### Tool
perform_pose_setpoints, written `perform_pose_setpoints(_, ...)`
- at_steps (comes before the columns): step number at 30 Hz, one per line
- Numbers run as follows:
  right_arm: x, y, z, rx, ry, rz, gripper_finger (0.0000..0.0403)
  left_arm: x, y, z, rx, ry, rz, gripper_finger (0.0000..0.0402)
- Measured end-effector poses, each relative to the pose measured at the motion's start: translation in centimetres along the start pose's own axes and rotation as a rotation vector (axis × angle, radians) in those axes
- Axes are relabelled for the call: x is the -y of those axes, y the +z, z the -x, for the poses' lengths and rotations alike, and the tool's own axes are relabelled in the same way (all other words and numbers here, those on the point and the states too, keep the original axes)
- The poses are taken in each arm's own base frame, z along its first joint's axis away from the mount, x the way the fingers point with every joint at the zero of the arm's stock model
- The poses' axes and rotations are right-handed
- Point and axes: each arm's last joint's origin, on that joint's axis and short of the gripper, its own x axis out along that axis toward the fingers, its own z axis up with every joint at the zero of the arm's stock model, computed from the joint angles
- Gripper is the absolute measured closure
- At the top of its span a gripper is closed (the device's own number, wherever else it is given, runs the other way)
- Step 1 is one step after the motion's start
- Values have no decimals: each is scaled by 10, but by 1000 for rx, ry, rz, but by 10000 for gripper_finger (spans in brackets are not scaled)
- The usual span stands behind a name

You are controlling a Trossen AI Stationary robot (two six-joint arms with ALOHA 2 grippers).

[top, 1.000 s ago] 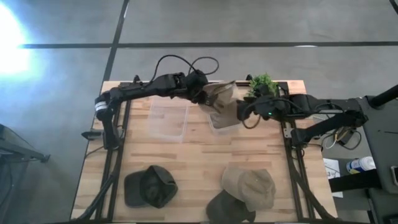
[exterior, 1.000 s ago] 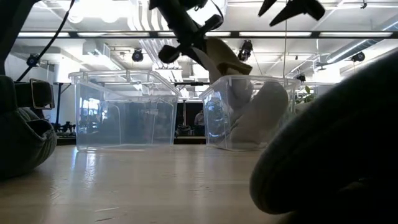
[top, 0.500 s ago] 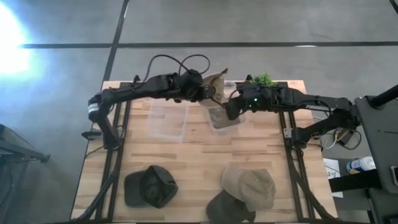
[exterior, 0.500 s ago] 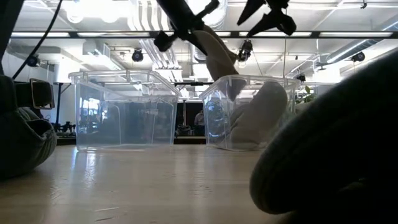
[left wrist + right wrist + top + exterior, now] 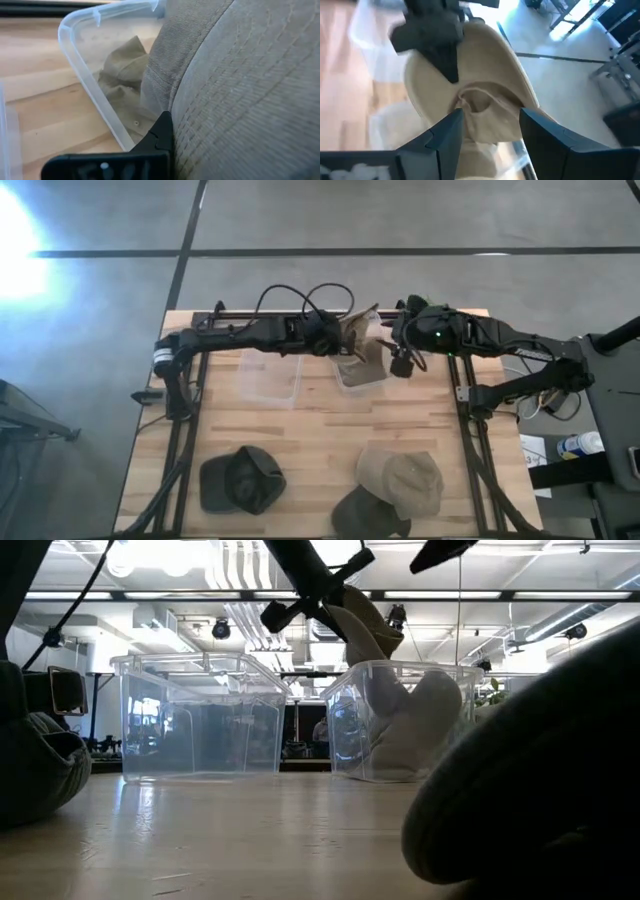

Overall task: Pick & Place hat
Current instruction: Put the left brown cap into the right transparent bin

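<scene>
A tan cap (image 5: 358, 330) hangs over the right clear bin (image 5: 345, 383) at the table's far middle. My left gripper (image 5: 335, 340) reaches in from the left and is shut on it. The cap's lower part dips into the bin (image 5: 345, 730), where more tan cloth (image 5: 122, 70) lies. My right gripper (image 5: 400, 363) hovers just right of the cap, open and empty. In its wrist view its gripper (image 5: 490, 114) faces the cap's underside (image 5: 485, 75). My left gripper pinches the cap's brim (image 5: 445, 85) near its edge between its two fingers (image 5: 447, 65), coming from the table's left at a slant. The cap hangs tilted below the fingers (image 5: 365, 635), its lower part inside the right bin.
An empty clear bin (image 5: 270, 375) stands left of the right one. A dark green cap (image 5: 240, 480), a tan cap (image 5: 405, 480) and a dark cap (image 5: 370, 515) lie near the front edge. A small green plant (image 5: 422, 310) stands at the far right.
My right gripper went in toward the cap, then drew back toward the table's right edge and rose. My left gripper has shifted a little toward the right with the cap, which stays hanging over the right bin.
</scene>
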Motion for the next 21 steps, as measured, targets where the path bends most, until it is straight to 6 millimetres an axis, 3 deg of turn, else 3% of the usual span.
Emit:
perform_pose_setpoints(6, 11, -3, -9, -33, -38, -96, 213, 4, -8, -3, 60, 33, -36, 388)
perform_pose_setpoints(10, 10, -6, -8, -52, 8, -124, 213, 6, -10, 0, 59, 24, 29, 380)
perform_pose_setpoints(21, 7, -19, -11, -176, 62, -192, 213, 19, -6, 14, 95, -26, -23, 257)
